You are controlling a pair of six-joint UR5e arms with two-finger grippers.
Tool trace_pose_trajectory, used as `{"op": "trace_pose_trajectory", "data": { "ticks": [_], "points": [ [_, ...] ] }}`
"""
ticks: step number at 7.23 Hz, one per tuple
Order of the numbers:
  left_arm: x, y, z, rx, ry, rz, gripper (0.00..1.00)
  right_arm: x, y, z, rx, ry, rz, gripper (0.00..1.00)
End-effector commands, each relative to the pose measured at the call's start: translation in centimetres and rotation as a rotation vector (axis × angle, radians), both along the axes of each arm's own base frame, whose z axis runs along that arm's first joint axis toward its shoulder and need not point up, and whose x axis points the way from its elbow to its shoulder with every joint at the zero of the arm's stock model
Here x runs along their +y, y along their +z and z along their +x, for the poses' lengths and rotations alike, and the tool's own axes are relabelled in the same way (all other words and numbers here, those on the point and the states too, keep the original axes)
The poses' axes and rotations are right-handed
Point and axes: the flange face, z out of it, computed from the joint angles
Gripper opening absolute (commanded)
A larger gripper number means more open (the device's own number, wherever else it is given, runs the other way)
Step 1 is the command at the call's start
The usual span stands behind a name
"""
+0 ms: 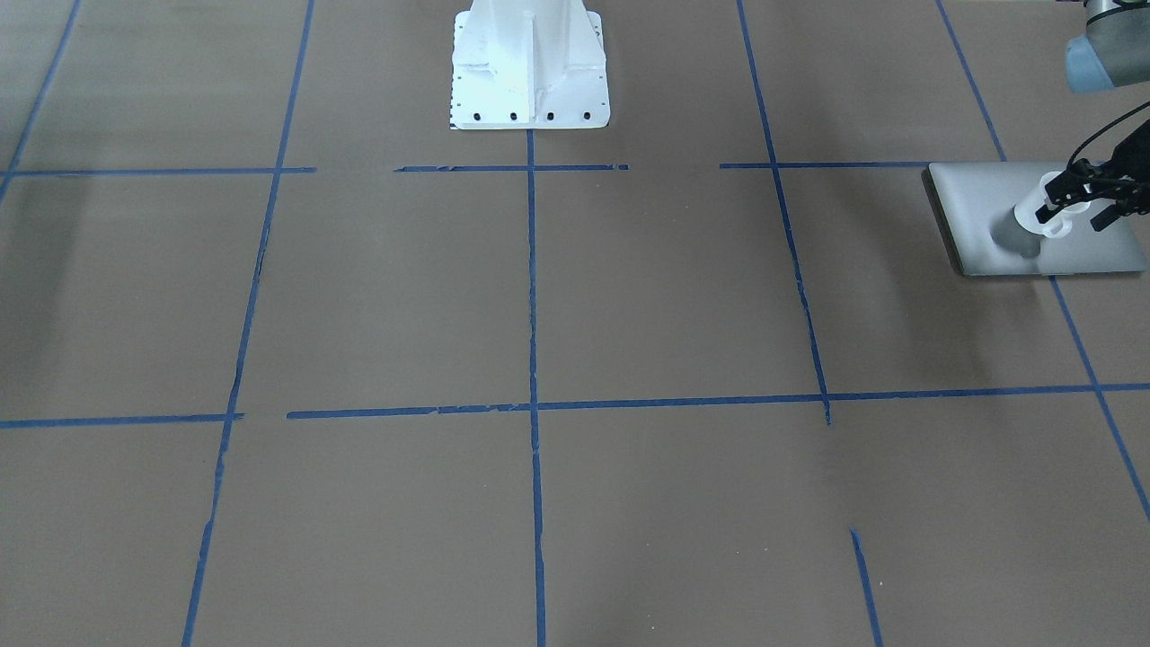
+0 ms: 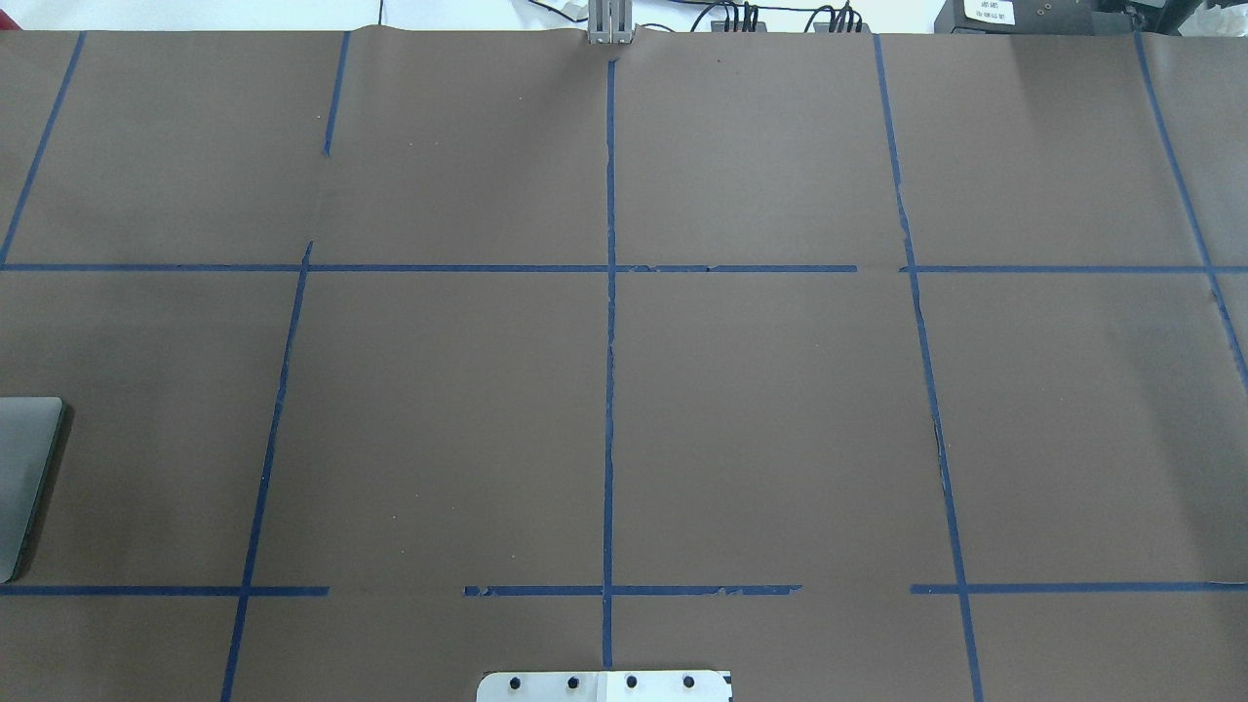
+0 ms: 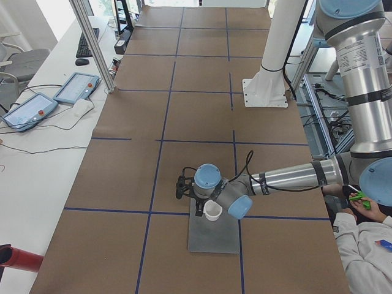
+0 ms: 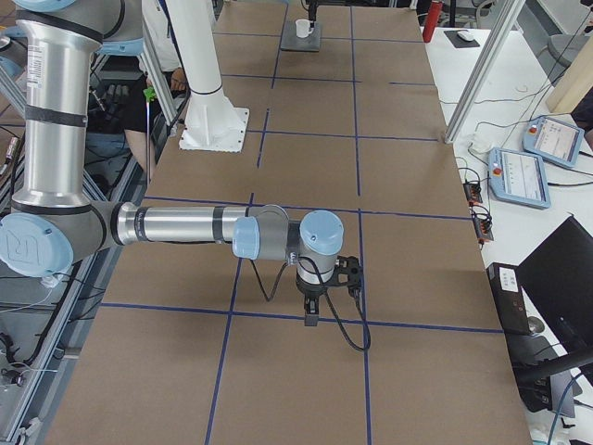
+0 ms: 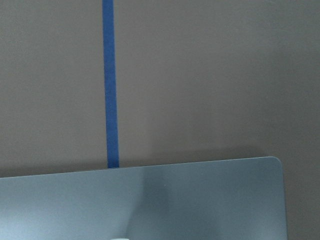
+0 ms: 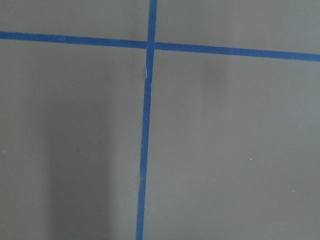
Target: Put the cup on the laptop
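The silver-grey laptop [image 1: 988, 211] lies closed at the table's end on my left side. It also shows in the exterior left view [image 3: 214, 236] and at the overhead view's left edge [image 2: 24, 468]. The small white cup [image 1: 1065, 223] stands on the lid, casting a shadow on it. My left gripper [image 1: 1075, 214] is open at the cup; the cup also shows in the exterior left view [image 3: 213, 212]. The left wrist view shows the laptop's lid [image 5: 200, 200]. My right gripper [image 4: 310, 313] points down over the bare table, and I cannot tell whether it is open or shut.
The white robot base [image 1: 528, 67] stands at the table's middle edge. Blue tape lines [image 1: 532, 404] form a grid on the brown table. Control tablets [image 3: 76, 89] and cables lie on the side bench. A person [image 3: 367, 245] sits beside the robot.
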Motion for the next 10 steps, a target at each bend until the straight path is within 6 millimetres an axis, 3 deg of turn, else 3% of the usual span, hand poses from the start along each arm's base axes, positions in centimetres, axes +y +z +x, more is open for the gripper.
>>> {"op": "trace_pose_trajectory", "data": {
  "ticks": [1, 2, 3, 4, 6, 10],
  "points": [
    [-1.0, -1.6, -7.5, -0.073, -0.009, 0.035, 1.00, 0.0, 0.0, 0.0, -0.001, 0.000, -0.001, 1.00],
    [-3.5, -4.9, -10.7, -0.095, -0.029, 0.006, 1.00, 0.0, 0.0, 0.0, -0.001, 0.000, 0.001, 1.00],
    [-4.4, -7.7, -13.6, -0.146, -0.025, -0.013, 1.00, 0.0, 0.0, 0.0, -0.001, 0.000, -0.001, 1.00],
    [-6.3, -11.1, -15.0, -0.185, -0.038, -0.002, 1.00, 0.0, 0.0, 0.0, -0.001, 0.000, 0.001, 1.00],
    [-5.7, -9.9, -15.0, -0.197, -0.045, -0.043, 1.00, 0.0, 0.0, 0.0, -0.001, 0.000, 0.001, 1.00],
    [-5.3, -10.1, -14.9, -0.192, -0.042, -0.029, 1.00, 0.0, 0.0, 0.0, -0.001, 0.000, -0.001, 1.00]
  ]
}}
